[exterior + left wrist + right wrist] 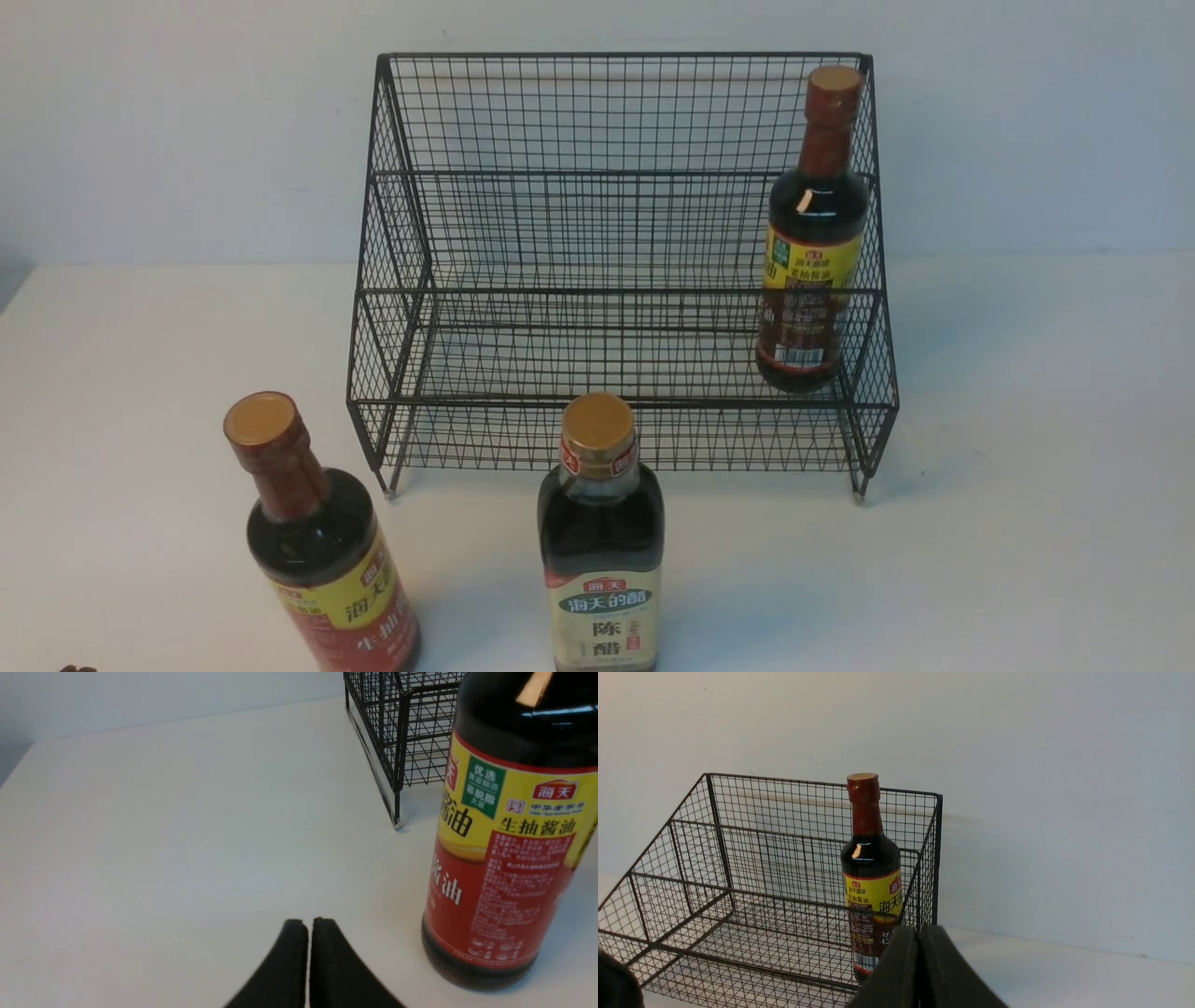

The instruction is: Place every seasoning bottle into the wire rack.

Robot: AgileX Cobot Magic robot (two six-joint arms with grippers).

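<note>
The black wire rack (616, 177) stands at the back of the white table. One round seasoning bottle (814, 233) with a yellow-red label stands upright at the right end of its lower step, also in the right wrist view (871, 877). A second round bottle (322, 560) stands on the table at front left, large in the left wrist view (509, 849). The squarer cream-label bottle (600, 551) stands in front of the rack's middle. My left gripper (309, 924) is shut and empty, beside the front-left bottle. My right gripper (919, 931) is shut and empty, off the rack's right end.
The white table (1027, 523) meets a pale wall behind the rack. The rack's front-left foot (397, 822) shows in the left wrist view. A small dark object (75, 668) sits at the front view's bottom left edge.
</note>
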